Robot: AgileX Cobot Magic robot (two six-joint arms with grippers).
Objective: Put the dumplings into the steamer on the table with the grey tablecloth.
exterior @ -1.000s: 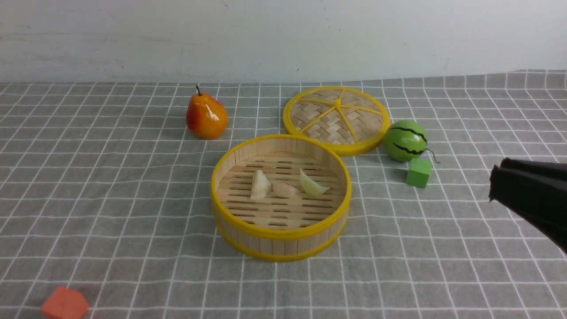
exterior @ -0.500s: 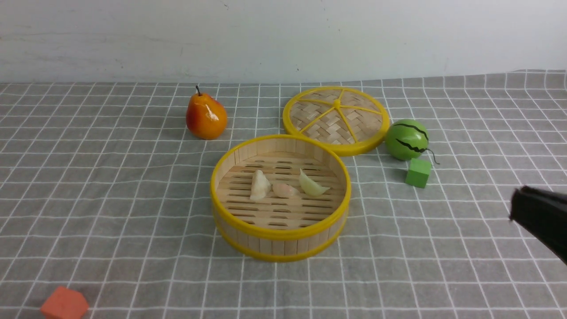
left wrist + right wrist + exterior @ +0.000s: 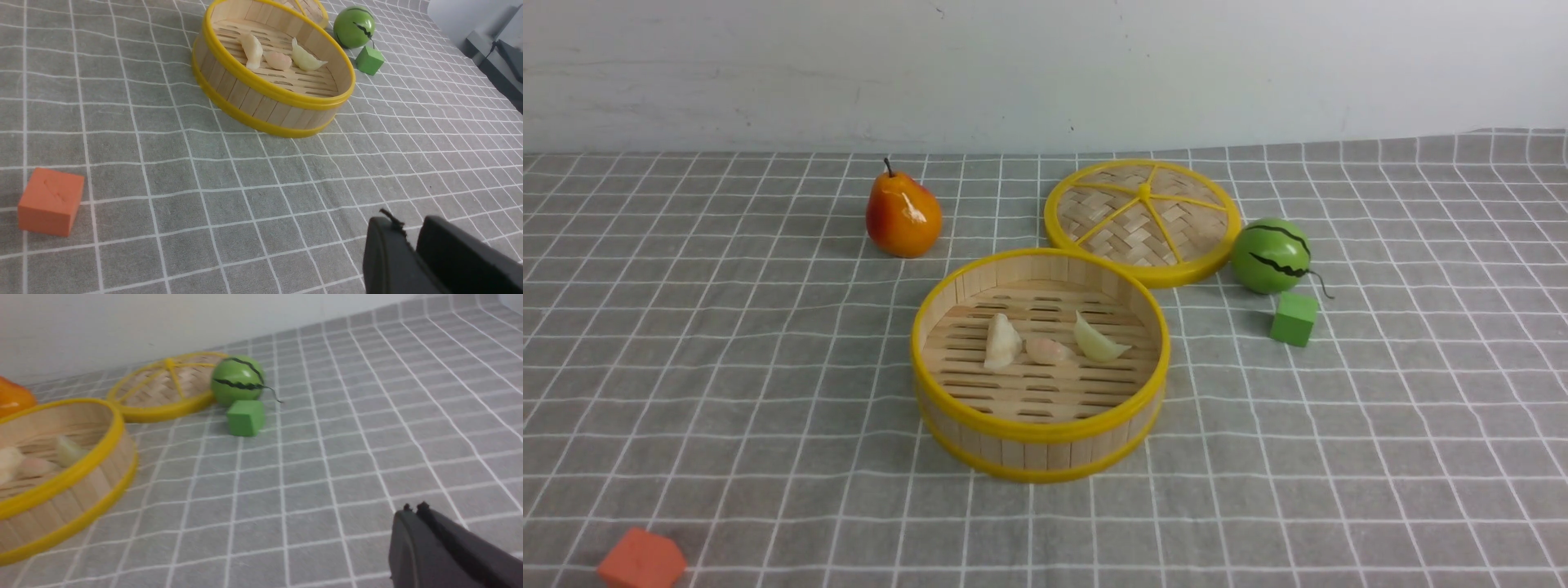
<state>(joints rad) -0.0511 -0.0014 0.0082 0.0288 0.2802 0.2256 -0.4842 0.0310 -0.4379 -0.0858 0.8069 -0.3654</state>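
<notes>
The steamer stands in the middle of the table, on the grey tablecloth. Three dumplings lie side by side on its slatted floor: an off-white one, a pale pink one and a pale yellow one. Neither gripper shows in the front view. In the left wrist view my left gripper hovers over bare cloth well short of the steamer, its jaws slightly apart and empty. Over cloth away from the steamer, my right gripper is shut with nothing in it.
The woven lid lies behind the steamer on the right. A green watermelon ball and a green cube sit beside it. A pear stands at the back left, an orange block at the front left.
My right gripper has drawn back to the right and left the front view, its jaws closing. The watermelon ball has rolled slightly. The dumplings and steamer have not moved.
</notes>
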